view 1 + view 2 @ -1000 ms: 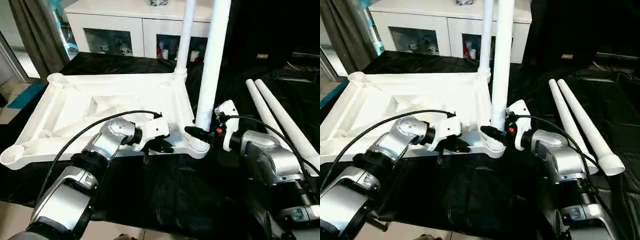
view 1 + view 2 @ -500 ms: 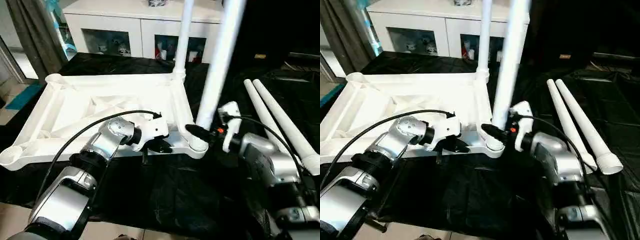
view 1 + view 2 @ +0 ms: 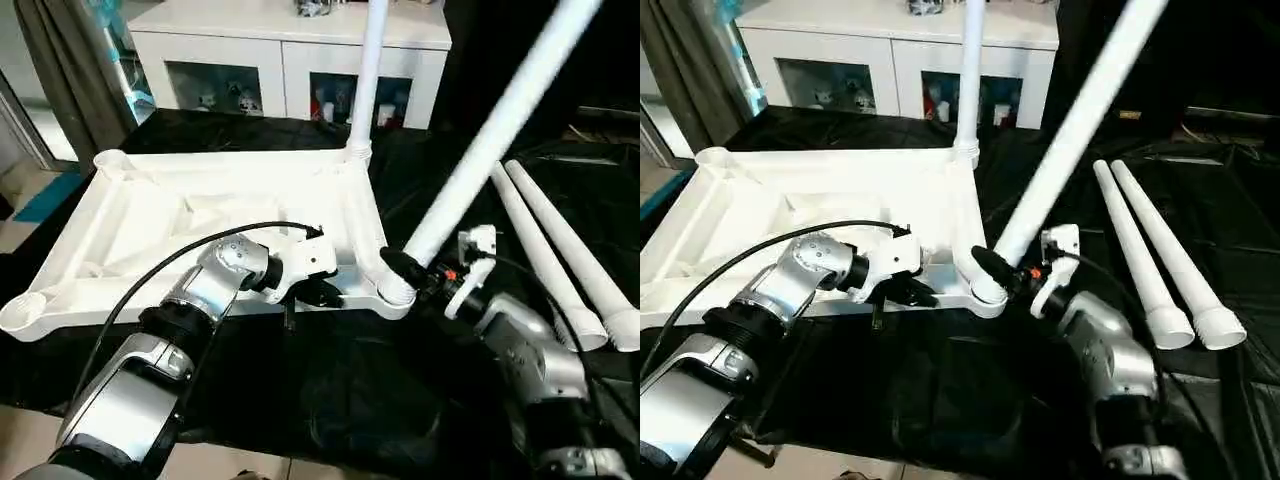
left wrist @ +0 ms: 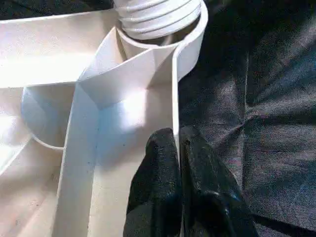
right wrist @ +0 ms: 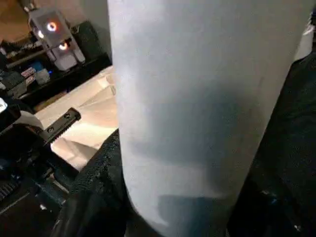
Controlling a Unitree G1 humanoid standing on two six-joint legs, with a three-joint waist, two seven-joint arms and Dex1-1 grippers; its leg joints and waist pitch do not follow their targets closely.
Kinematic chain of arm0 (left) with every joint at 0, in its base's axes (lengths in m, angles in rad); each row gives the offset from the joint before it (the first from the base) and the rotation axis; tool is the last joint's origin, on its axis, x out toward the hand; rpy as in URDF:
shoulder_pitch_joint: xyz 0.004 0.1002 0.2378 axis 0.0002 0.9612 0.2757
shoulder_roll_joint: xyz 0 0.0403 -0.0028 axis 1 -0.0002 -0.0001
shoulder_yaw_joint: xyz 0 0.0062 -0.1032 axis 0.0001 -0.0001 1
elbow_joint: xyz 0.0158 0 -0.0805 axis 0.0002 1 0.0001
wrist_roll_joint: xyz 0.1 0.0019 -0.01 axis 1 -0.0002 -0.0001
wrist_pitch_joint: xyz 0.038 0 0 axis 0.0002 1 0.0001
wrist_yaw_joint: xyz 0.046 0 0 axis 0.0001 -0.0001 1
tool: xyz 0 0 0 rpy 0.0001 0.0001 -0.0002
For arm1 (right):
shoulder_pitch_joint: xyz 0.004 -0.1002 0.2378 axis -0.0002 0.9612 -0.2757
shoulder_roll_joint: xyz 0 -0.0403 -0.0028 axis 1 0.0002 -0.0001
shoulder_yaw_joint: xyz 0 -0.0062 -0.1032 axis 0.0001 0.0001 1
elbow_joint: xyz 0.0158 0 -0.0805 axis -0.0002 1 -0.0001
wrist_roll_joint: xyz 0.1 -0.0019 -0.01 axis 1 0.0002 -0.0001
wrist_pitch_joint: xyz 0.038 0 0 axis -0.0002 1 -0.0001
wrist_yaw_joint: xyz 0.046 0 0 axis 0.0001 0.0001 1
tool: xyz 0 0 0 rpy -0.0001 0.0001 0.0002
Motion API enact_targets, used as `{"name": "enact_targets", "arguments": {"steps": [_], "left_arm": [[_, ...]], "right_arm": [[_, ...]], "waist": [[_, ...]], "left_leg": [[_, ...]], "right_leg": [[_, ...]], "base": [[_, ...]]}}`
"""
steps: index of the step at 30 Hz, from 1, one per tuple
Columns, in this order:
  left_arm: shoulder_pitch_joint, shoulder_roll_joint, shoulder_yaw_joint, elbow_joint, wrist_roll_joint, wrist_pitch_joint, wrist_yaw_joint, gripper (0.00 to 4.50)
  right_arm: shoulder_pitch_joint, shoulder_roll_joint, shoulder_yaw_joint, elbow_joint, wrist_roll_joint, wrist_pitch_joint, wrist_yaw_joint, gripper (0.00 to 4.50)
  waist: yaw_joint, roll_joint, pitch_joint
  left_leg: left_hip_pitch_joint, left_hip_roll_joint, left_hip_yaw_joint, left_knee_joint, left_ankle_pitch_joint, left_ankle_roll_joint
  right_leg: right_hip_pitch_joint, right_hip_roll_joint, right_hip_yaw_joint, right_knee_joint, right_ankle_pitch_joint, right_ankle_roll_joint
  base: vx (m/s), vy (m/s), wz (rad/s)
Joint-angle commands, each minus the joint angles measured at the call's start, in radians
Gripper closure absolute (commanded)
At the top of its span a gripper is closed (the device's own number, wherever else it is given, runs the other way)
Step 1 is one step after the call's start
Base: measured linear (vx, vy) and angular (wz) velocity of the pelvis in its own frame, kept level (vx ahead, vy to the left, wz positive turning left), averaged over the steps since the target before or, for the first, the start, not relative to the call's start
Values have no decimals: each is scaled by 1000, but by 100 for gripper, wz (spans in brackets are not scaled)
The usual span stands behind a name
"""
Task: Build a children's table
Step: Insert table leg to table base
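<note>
The children's table top [image 3: 200,215] lies upside down on black cloth, ribs facing up. One white leg [image 3: 368,70] stands upright in the far right corner socket. A second leg [image 3: 490,130] leans steeply to the right, its ribbed foot [image 4: 158,15] sitting in the near right corner socket [image 3: 392,292]. My right gripper [image 3: 408,268] is shut on this leaning leg just above the socket. In the right wrist view the leg [image 5: 197,108] lies close against a black finger [image 5: 98,187]. My left gripper [image 4: 177,148] is shut on the top's thin near rim, left of that socket.
Two loose white legs [image 3: 545,250] lie side by side on the cloth at the right. A white cabinet with glass doors [image 3: 290,50] stands behind the table. A grey curtain [image 3: 70,70] hangs at the far left. Empty corner sockets [image 3: 22,315] show on the left side.
The leg in my right gripper has tipped from upright to leaning far right, pivoting at the near right socket. My right forearm swung with it. The left gripper kept its hold.
</note>
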Motion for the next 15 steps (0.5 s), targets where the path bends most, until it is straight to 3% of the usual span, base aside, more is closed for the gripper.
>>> {"name": "enact_targets", "arguments": {"steps": [1, 8, 11, 14, 15], "left_arm": [[-15, 22, 0, -6, 15, -4, 10, 450], [-15, 20, -3, -3, 17, -4, 16, 450], [-12, 19, -4, -7, 17, -2, 18, 450], [-4, 20, -7, -13, 17, -3, 18, 450], [-3, 20, -7, -14, 17, -3, 18, 450]], "right_arm": [[58, -10, 7, 59, -56, 0, -27, 255], [93, -47, 73, 12, -129, -62, -12, 255], [90, -58, 93, 7, -153, -80, -10, 255], [76, -67, 120, 15, -179, -87, -14, 255], [72, -69, 125, 18, -185, -90, -15, 255]], "waist": [[4, 12, -65], [1, 11, -63], [0, 7, -63], [0, 10, -62], [-2, 4, -61]], "left_leg": [[27, 56, -31, -80, -325, 19], [26, 55, -32, -83, -346, 18], [25, 56, -31, -83, -338, 23], [25, 55, -31, -83, -343, 26], [24, 55, -31, -83, -351, 25]], "right_leg": [[46, -61, 39, -67, -139, -285], [45, -60, 39, -71, -176, -272], [45, -59, 40, -71, -158, -274], [44, -60, 40, -73, -172, -274], [44, -60, 40, -75, -193, -269]], "base": [[0, 0, 0], [0, 0, 0], [0, 0, 0], [0, 0, 0], [0, 0, 0]]}}
